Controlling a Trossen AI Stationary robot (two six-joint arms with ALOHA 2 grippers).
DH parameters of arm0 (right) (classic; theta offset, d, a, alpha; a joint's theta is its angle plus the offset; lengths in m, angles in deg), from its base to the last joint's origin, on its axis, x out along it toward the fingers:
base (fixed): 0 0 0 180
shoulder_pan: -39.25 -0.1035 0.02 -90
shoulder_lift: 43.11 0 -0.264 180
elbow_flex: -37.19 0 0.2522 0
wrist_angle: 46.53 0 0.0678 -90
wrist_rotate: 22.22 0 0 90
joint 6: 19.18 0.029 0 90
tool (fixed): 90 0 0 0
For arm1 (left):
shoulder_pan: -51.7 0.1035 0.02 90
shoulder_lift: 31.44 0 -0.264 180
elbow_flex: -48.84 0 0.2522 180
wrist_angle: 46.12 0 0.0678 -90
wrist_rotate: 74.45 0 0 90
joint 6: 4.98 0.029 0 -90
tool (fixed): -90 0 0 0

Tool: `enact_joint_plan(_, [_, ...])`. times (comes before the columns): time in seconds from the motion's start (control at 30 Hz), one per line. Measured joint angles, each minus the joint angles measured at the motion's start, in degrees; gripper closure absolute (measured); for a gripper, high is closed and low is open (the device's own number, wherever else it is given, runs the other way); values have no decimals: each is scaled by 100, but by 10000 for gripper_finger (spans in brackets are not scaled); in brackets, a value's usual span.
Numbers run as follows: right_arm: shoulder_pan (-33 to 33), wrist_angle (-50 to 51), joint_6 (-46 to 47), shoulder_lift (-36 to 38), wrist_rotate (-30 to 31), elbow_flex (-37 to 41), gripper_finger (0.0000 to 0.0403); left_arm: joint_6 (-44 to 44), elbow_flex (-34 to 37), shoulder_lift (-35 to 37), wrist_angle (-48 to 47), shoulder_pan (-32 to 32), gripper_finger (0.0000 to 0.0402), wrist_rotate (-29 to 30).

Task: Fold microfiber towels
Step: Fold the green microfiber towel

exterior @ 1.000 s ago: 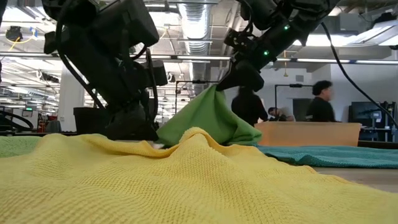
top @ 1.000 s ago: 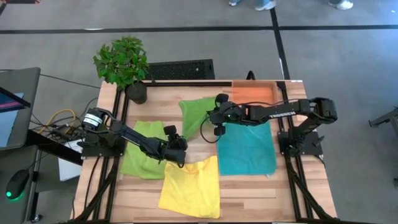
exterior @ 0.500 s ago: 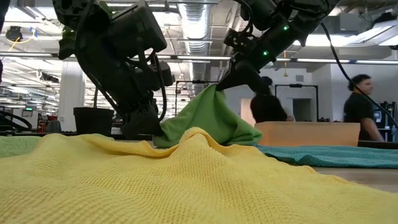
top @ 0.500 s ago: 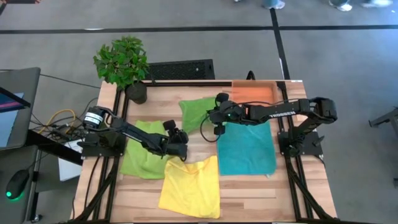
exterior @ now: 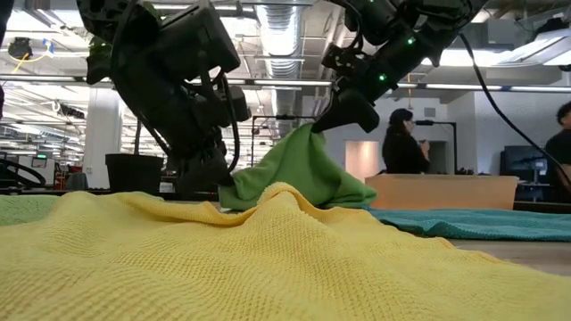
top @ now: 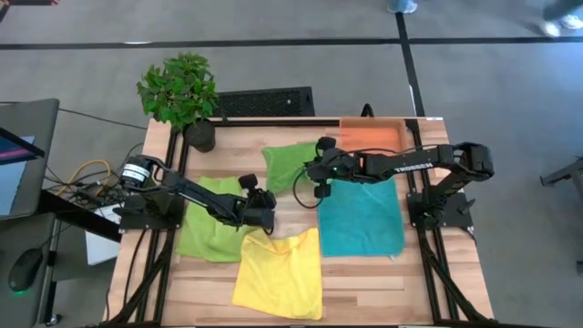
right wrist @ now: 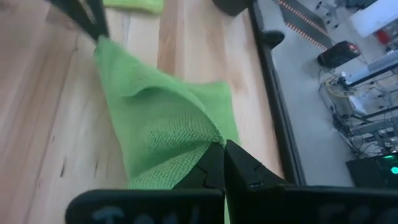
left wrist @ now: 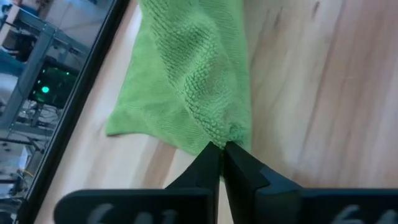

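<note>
A green microfiber towel (top: 288, 164) lies mid-table and rises to a peak (exterior: 308, 134) in the low view. My right gripper (exterior: 332, 116) is shut on that raised part. My left gripper (top: 270, 215) is shut on the towel's low near corner, close to the wood. A second lime towel (top: 209, 230) lies under my left arm. A yellow towel (top: 281, 273) lies near the front edge and a teal towel (top: 361, 219) on the right, both flat on the table. My left gripper pinches the green towel's near corner (left wrist: 229, 134) between its two fingertips. The fingers slant down from the table's left side. That corner sits low, by the table top (exterior: 234, 189). My right gripper pinches a bunched edge of the green towel (right wrist: 204, 140) between its two fingers, from above. The held part is lifted clear. The cloth slopes down from it like a tent to the table and to the corner that my left gripper has (right wrist: 99, 41).
An orange tray (top: 372, 137) stands at the far right, just beyond the teal towel. A potted plant (top: 179, 91) stands at the far left corner. Bare wood (top: 219, 155) shows left of the green towel. People stand in the room behind the table.
My left gripper has gone a little toward the table's right and far edges, in to the green towel's near corner, and has shut on it. My right gripper has kept the towel's peak up at the same height.
</note>
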Motion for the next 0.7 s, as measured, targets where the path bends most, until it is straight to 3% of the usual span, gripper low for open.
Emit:
enact_joint_plan(0.33, [-177,1108,622,-2,-85,0,371,4,-2,710,-633,11,401,-175])
enact_joint_plan(0.7, [-700,1593,811,-37,-87,0,280,356,-2,1249,-1622,2,401,-1901])
